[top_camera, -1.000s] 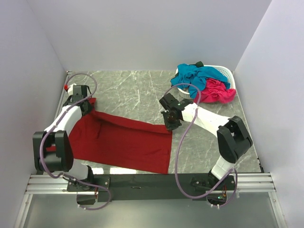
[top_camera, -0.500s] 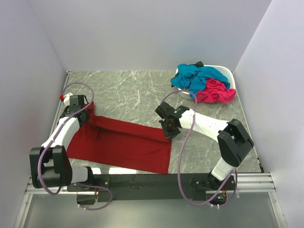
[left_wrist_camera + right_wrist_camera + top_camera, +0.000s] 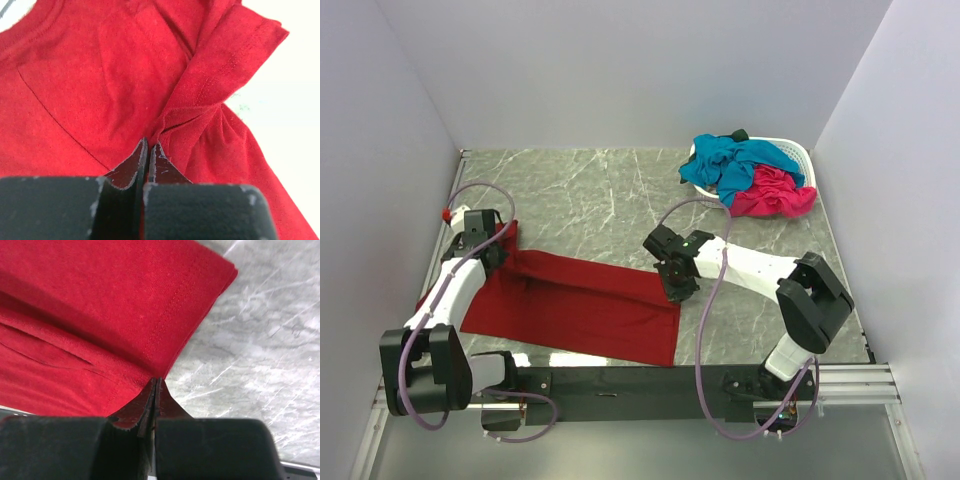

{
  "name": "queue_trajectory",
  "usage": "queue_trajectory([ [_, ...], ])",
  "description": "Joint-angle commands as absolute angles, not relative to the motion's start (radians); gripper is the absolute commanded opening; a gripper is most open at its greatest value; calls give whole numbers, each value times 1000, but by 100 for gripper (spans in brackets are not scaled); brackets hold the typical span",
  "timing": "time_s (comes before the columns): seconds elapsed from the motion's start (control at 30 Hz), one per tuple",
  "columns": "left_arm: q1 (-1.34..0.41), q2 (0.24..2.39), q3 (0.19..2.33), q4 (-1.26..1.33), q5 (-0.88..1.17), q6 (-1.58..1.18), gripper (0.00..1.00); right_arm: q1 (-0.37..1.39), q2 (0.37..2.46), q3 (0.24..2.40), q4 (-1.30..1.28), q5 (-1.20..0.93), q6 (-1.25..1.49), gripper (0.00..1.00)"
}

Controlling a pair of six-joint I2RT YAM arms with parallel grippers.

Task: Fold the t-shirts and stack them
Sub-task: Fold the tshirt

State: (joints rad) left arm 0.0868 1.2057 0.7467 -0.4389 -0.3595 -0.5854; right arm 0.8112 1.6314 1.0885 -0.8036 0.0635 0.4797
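Grey marble bench (image 3: 590, 200), white walls. Dark red t-shirt (image 3: 580, 305) spread near left. Left claw (image 3: 500, 252) pinches its far left corner, right claw (image 3: 672, 287) its far right corner. Teal t-shirt (image 3: 735, 160) and pink t-shirt (image 3: 775, 192) heaped in basket (image 3: 800, 152), far right.

Soft, even light fills the top view. The pale walls (image 3: 620, 70) bounce it, so the arms (image 3: 750, 262) throw only faint, blurred shadows on the grey bench (image 3: 600, 195), and only a patch at the bench's near edge glares. Detail stays sharp across the frame.

In the left wrist view the bench burns out to plain white at the right side and in the upper left corner (no veining survives there), while the dark red t-shirt (image 3: 100, 90) keeps its stitching crisp. The left hand (image 3: 148, 150) along the bottom edge is dark and soft-focused.

The right wrist view is better balanced. Marble veins read clearly at the right, cloth folds hold deep shadow at the left, and the right hand (image 3: 155, 387) is blurred and near-black.
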Motion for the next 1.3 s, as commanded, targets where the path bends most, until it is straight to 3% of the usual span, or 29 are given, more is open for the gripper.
queue_trajectory([
  [0.0, 92, 1175, 730, -475, -350, -624, 1, 831, 1588, 1069, -830, 92, 499, 0],
  [0.07, 94, 1166, 730, -488, -351, -633, 4, 834, 1586, 1063, -830, 91, 503, 3],
  [0.1, 95, 1164, 730, -494, -351, -640, 16, 838, 1583, 1057, -831, 87, 505, 9],
  [0.13, 97, 1157, 736, -503, -348, -644, 24, 838, 1582, 1057, -834, 90, 506, 21],
  [0.2, 103, 1144, 739, -528, -344, -650, 33, 841, 1568, 1060, -851, 100, 509, 30],
  [0.23, 104, 1125, 744, -535, -342, -652, 47, 841, 1559, 1063, -860, 104, 509, 36],
  [0.33, 107, 1086, 759, -569, -351, -649, 64, 841, 1514, 1083, -893, 113, 511, 41],
  [0.43, 109, 1063, 790, -575, -362, -640, 70, 841, 1480, 1109, -911, 118, 509, 45],
  [0.9, 109, 1478, 1089, -393, -269, -552, 68, 838, 1655, 1281, -782, 48, 471, 44],
  [1.27, 87, 1661, 1224, -400, -206, -482, 70, 836, 1713, 1284, -747, 3, 460, 43],
])
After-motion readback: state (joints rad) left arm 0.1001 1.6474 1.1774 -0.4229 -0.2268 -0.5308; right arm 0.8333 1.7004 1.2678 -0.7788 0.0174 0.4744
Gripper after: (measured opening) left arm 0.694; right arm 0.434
